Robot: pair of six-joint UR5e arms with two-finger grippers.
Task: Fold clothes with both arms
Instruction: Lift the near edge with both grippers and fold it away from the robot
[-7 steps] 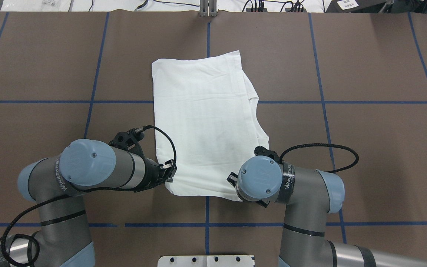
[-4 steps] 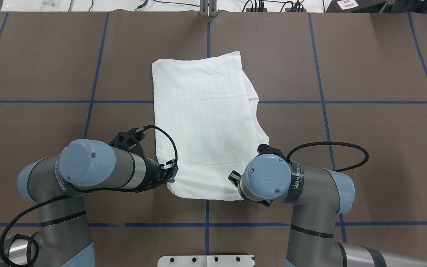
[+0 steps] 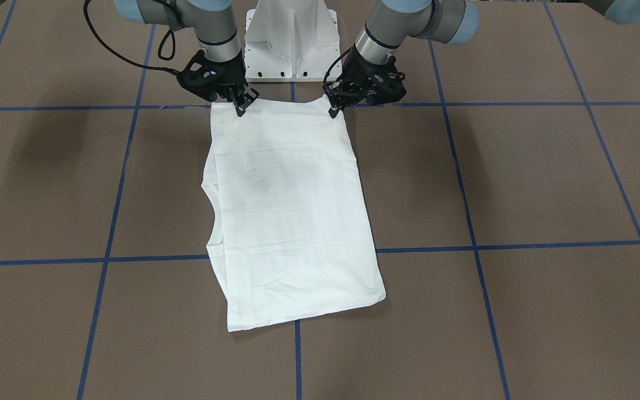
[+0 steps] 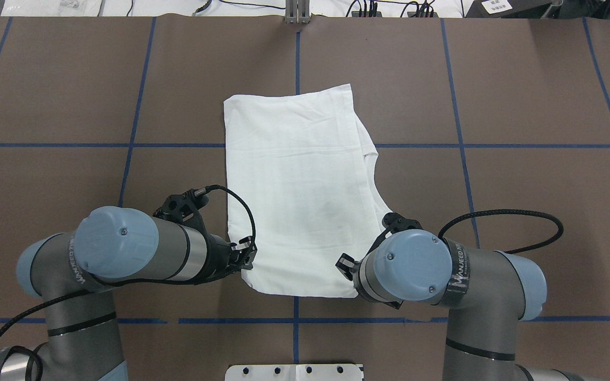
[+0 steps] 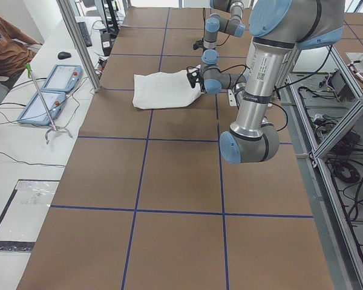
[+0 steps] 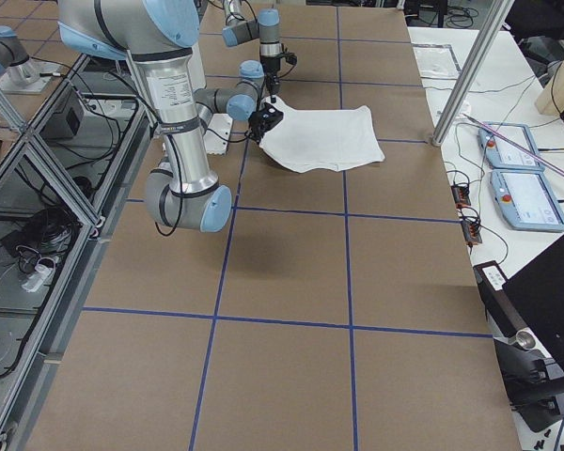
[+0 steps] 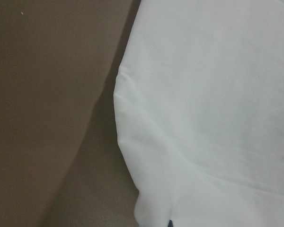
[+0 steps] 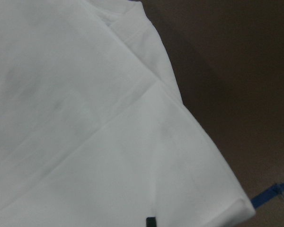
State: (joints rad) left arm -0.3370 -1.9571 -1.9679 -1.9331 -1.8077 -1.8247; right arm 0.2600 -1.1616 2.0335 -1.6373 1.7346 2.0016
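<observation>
The clothes are one white shirt [image 4: 299, 185], folded into a long rectangle and lying on the brown table, with its short near edge towards me and lifted off it. A faint grey patch shows through the shirt [image 3: 286, 211] in the front-facing view. My left gripper [image 4: 245, 255] is shut on the near left corner, and in the front-facing view the left gripper [image 3: 335, 108] pinches that corner slightly off the table. My right gripper [image 3: 240, 105] is shut on the near right corner; from overhead the right gripper [image 4: 345, 263] is mostly hidden under its wrist. Both wrist views show white cloth [image 7: 208, 118] [image 8: 85, 142] beside the brown table.
Blue tape lines [image 4: 135, 145] cross the brown table. The white pedestal base [image 3: 292, 39] stands just behind both grippers. A metal post [image 4: 297, 13] rises at the far edge. Two tablets [image 5: 48, 93] and a seated person [image 5: 6, 42] are at a side table.
Both arms have drawn back towards the robot's base and slightly right, dragging the shirt with them. Its far edge and near edge now lie closer to me.
</observation>
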